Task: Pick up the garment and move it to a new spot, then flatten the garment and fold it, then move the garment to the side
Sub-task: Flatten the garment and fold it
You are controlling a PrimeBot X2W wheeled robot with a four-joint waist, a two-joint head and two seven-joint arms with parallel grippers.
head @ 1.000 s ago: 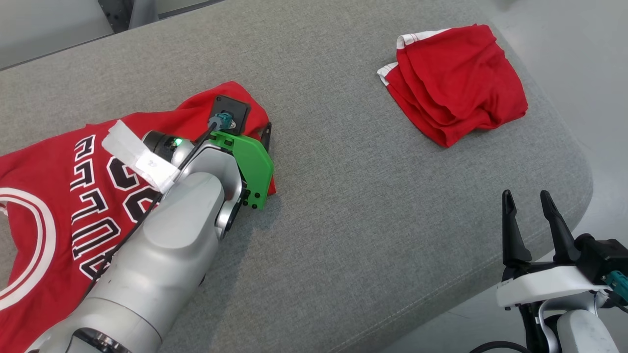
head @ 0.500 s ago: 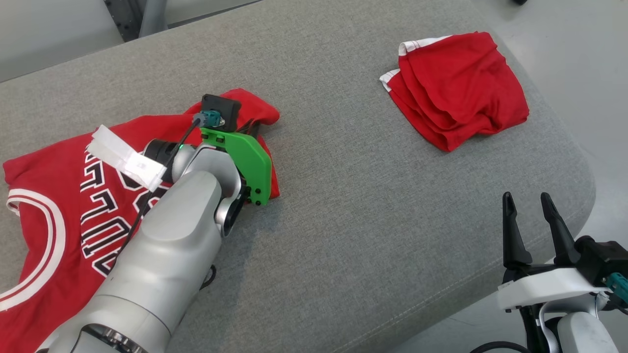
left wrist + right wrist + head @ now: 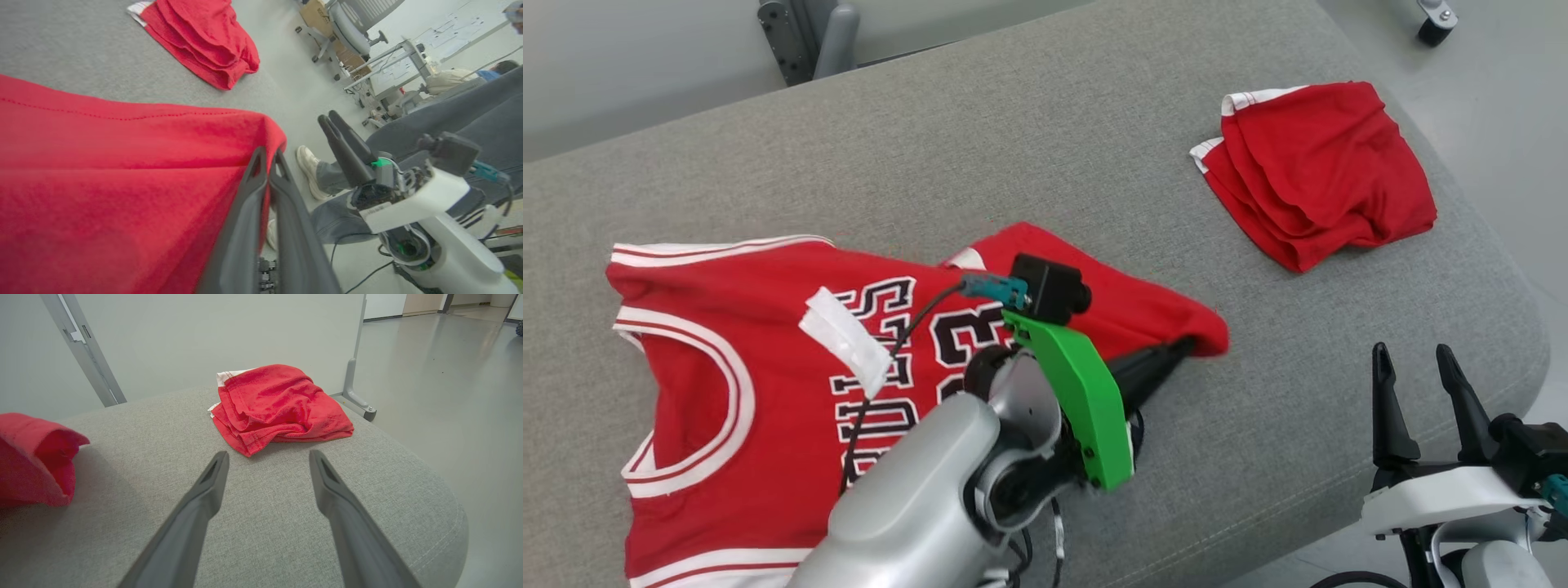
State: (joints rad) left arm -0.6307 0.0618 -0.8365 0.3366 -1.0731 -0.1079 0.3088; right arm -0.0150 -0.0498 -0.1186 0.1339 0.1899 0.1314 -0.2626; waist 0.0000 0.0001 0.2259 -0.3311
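Note:
The garment [image 3: 768, 327] is a red jersey with white trim and black lettering, lying on the left half of the grey cushion [image 3: 1054, 147]. My left gripper [image 3: 1183, 349] is shut on the jersey's right corner and holds it slightly raised. In the left wrist view the two fingers [image 3: 267, 154] are pressed together with red cloth [image 3: 122, 163] between them. My right gripper [image 3: 1421, 359] stands open and apart at the lower right, over the cushion's front edge. The right wrist view shows its spread fingers [image 3: 267, 455] over bare cushion, with the held corner [image 3: 32, 457] at the left.
A second red garment [image 3: 1319, 175], folded, lies at the cushion's far right, near the rounded edge. In the left wrist view a person's white shoe [image 3: 308, 163] and grey trouser leg stand on the floor beside the cushion. An office chair [image 3: 347, 28] stands farther off.
My left gripper closed on the jersey's corner and drew it to the right across the cushion. The head camera has shifted too. The right gripper kept its place.

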